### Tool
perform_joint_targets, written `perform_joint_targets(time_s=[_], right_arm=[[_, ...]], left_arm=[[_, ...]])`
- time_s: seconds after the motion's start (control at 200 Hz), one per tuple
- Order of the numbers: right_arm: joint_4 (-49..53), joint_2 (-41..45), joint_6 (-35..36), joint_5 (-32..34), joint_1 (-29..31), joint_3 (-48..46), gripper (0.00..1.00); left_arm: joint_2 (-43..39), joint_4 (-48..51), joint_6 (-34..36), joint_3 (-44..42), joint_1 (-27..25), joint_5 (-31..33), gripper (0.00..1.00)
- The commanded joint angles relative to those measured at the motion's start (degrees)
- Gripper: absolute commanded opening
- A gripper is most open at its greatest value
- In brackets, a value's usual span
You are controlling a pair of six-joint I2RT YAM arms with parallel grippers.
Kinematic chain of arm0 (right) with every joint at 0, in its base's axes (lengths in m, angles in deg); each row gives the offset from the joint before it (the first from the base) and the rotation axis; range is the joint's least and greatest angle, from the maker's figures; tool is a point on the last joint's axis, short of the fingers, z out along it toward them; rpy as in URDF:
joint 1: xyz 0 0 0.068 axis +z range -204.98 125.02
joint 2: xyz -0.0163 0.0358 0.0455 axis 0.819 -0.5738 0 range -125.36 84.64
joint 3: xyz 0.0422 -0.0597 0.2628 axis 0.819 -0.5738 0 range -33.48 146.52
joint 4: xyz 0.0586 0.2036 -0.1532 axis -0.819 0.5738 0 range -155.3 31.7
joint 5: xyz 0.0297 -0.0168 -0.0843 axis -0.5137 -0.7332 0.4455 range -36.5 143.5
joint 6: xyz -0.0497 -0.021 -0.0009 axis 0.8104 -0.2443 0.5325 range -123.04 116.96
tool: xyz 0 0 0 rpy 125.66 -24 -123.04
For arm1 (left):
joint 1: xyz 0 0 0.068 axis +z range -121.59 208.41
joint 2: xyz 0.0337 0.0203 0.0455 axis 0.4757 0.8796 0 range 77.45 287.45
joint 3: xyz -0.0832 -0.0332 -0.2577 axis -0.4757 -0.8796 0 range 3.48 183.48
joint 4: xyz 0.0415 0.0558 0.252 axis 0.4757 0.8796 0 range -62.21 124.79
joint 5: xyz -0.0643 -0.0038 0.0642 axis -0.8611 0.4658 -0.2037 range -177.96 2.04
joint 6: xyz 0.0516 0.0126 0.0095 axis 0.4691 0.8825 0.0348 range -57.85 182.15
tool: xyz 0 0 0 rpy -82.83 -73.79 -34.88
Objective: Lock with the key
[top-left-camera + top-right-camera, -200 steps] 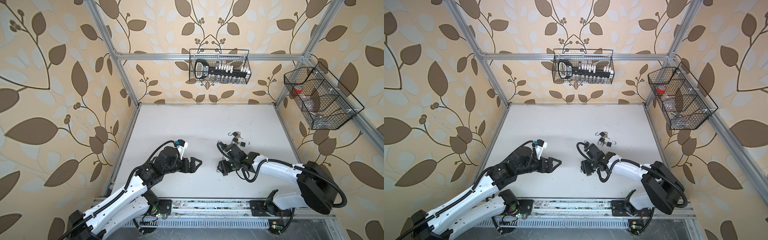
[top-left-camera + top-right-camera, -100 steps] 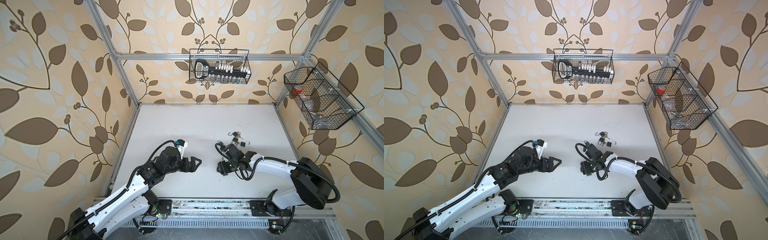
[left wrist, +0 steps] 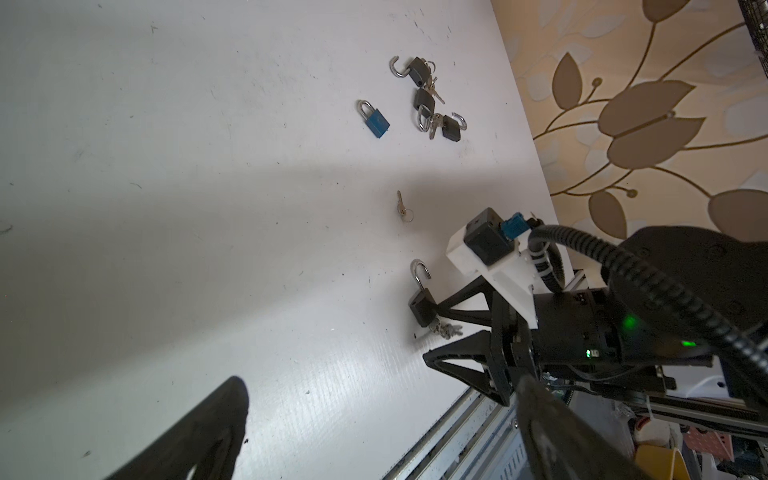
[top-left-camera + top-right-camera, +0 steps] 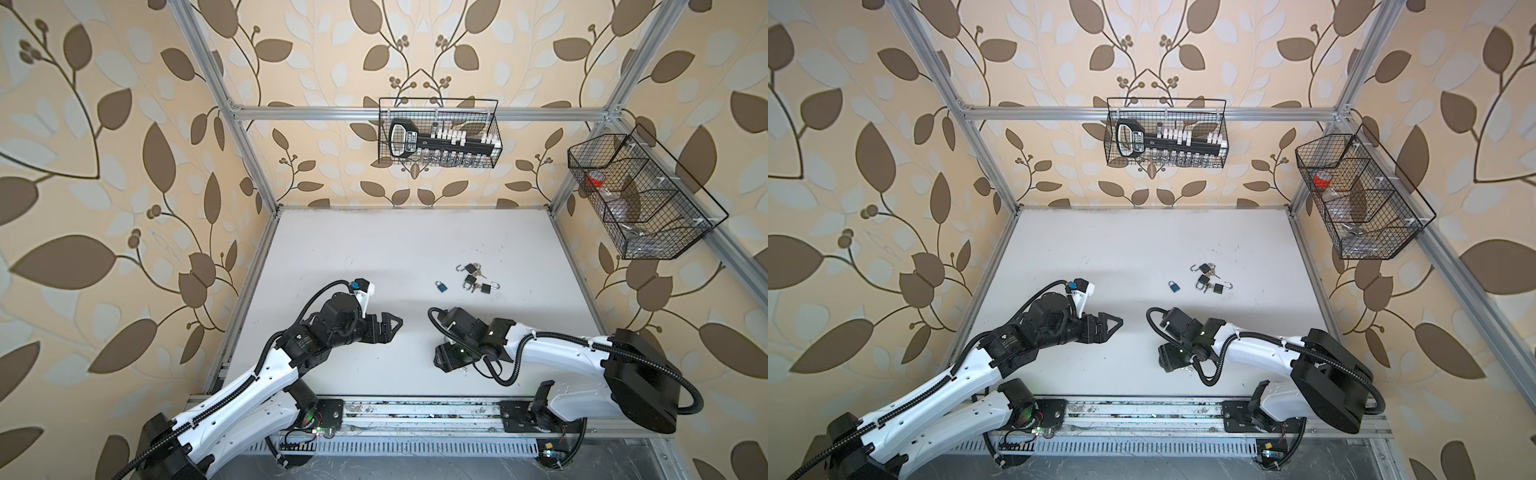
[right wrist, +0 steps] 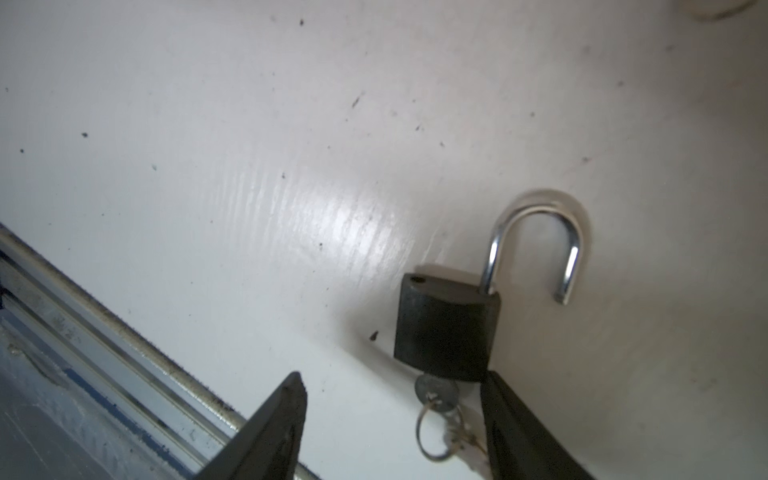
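Padlock (image 5: 444,328) flat on worktop (image 4: 374,249), lower centre of a top view; shackle (image 5: 536,216) swung open, key (image 5: 436,390) in its base. My right claw (image 5: 392,386) straddles the key, released, holding nothing. Left claw (image 4: 394,330) released, idle. Step, I judge: approach. Next needs a square pinch on the key.

surface: white table (image 4: 374,249), scuffed | right of middle: blue padlock (image 4: 441,286) lying flat; just beside it three black padlocks (image 4: 470,281) clustered with keys | nearer front: loose key (image 3: 401,206) on ring; open black padlock (image 5: 446,328), inserted key (image 5: 436,390) in its base
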Motion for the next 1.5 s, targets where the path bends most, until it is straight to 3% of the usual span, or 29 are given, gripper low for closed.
perform_joint_targets(time_s=[0.0,0.105,0.245,0.57,1.494], right_arm=[[3.8,0.9,-1.0,6.9,0.2,2.0,0.68],[6.4,-0.3,-1.4,12.3,0.3,4.3,0.65],[6.6,-2.3,-2.2,12.2,1.6,6.8,0.60],[9.0,-7.2,-7.4,15.6,4.8,9.2,0.50],[7.6,-13.9,-11.1,17.7,6.7,10.3,0.40]], left_arm=[[-0.3,-1.7,-0.5,1.7,-0.2,1.6,0.99],[-0.7,-0.7,-2.4,1.5,-0.1,4.0,0.99],[-1.5,0.2,-4.3,1.1,1.6,5.0,0.99],[-2.8,-3.5,-9.3,-3.3,15.0,-7.5,0.99],[-2.6,-2.7,-8.3,-3.2,16.4,-8.5,0.99]])
